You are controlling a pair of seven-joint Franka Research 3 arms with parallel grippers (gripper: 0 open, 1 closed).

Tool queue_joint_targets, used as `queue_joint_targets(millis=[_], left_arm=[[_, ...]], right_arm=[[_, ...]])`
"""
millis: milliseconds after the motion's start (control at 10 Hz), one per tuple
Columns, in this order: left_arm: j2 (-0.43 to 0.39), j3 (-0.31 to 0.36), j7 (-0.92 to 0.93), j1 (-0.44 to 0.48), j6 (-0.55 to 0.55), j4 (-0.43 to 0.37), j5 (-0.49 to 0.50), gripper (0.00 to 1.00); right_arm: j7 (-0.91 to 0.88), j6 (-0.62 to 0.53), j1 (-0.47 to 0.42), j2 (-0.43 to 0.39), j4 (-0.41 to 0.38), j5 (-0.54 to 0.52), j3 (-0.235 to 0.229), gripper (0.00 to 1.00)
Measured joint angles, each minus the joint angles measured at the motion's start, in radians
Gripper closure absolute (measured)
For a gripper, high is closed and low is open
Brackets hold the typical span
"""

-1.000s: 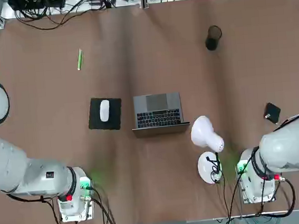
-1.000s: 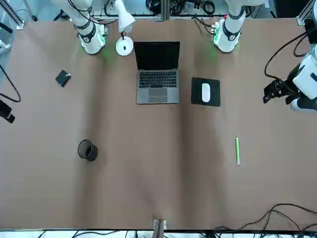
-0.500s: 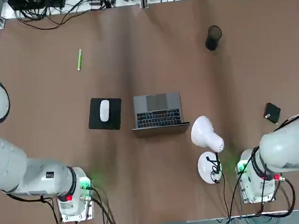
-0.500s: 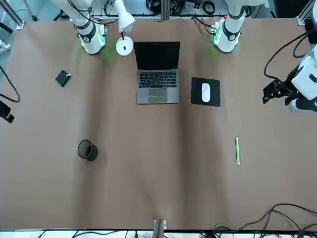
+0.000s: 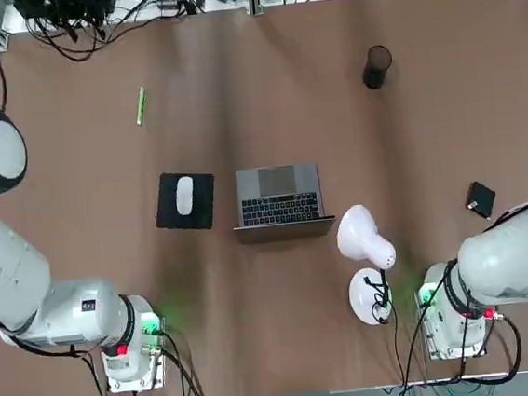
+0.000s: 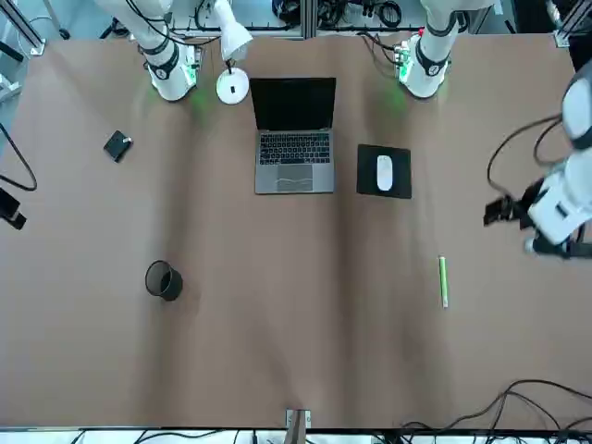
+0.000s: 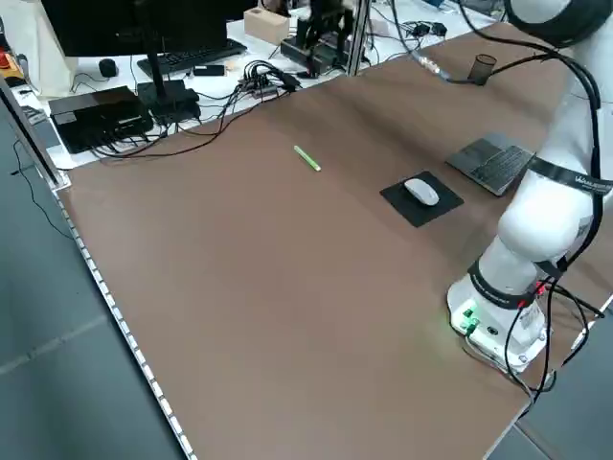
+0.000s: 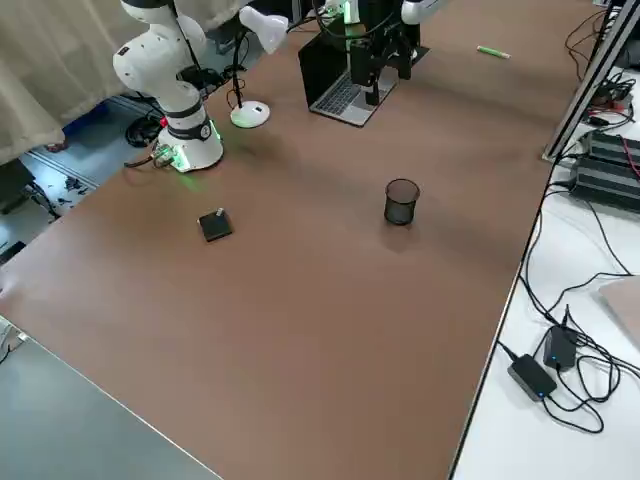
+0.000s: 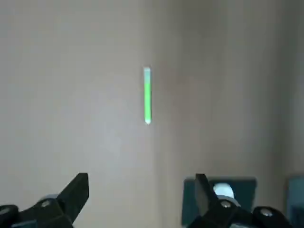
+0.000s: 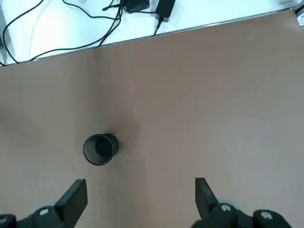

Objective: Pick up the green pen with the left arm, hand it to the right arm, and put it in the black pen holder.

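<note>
Hovering high with fingers spread wide, empty — left gripper [image 9: 142, 199] has the pen [image 9: 147, 95] ahead of its fingertips, well apart, lying flat on bare table [image 5: 265, 114]. Step in hand looks like the approach: centre the gap over the pen's middle, turn so the fingers close across its thin width, then descend. Grip mid-shaft, leaving an end free for the handover. Mouse [image 9: 223, 190] on its pad sits beside the right-hand finger, off the path. Right gripper [image 10: 137, 202] also spread, empty, holder [image 10: 100, 148] ahead of it — upright, open. Laptop [image 5: 280, 195], lamp [image 5: 365, 240], small black square [image 5: 480, 200] are well clear; nothing blocks.
</note>
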Motion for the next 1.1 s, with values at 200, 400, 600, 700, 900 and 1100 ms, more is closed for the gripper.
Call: queue_joint_targets(millis=[200,400,600,700,900,1100], left_arm=[[0.014,0.001,-0.001,0.022,0.263,-0.188,0.0,0.01],[0.02,0.001,-0.006,0.025,0.43,-0.323,-0.001,0.01],[0.072,-0.003,-0.014,0.024,0.529,-0.368,-0.028,0.01],[0.115,-0.007,-0.036,0.019,0.582,-0.37,-0.04,0.01],[0.205,-0.01,-0.092,-0.004,0.668,-0.371,-0.041,0.03],[0.263,-0.01,-0.105,-0.005,0.713,-0.371,-0.041,0.05]], right_arm=[[0.0,0.0,0.0,0.0,0.0,0.0,0.0,0.0],[0.0,0.0,0.0,0.0,0.0,0.0,0.0,0.0],[0.0,0.0,0.0,0.0,0.0,0.0,0.0,0.0],[0.0,0.0,0.0,0.0,0.0,0.0,0.0,0.0],[0.0,0.0,0.0,0.001,0.001,0.0,0.0,0.0],[0.0,0.0,0.0,0.001,0.001,0.0,0.0,0.0]])
